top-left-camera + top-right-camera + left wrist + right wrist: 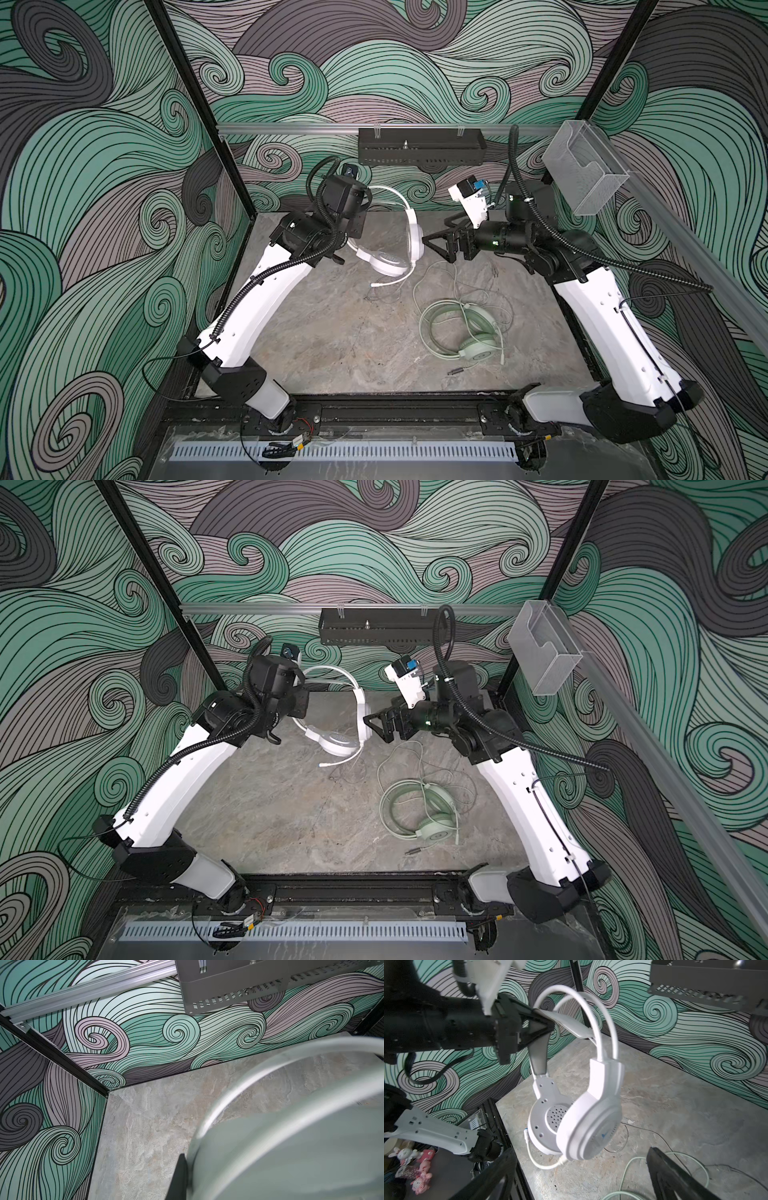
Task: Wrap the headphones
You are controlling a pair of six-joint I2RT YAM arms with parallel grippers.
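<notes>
While the left gripper [545,1022] is clenched on the inner strap [571,1022] of the all-white plastic over-ear headset [591,1122], which hangs above the grey marbled table top [324,340], we see nothing wound on it. The right gripper [436,249] stands just beside, jaws spread and empty. The pale mint green headset [473,332] lies flat on the table (its cable [626,1168] in loose loops around it), so we judge the wrapping barely begun.

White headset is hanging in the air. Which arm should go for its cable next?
Right. The left gripper is shut on the white headset at its headband, holding it off the table, so it is busy. The right gripper is open, empty and close beside the hanging earcup.
</notes>
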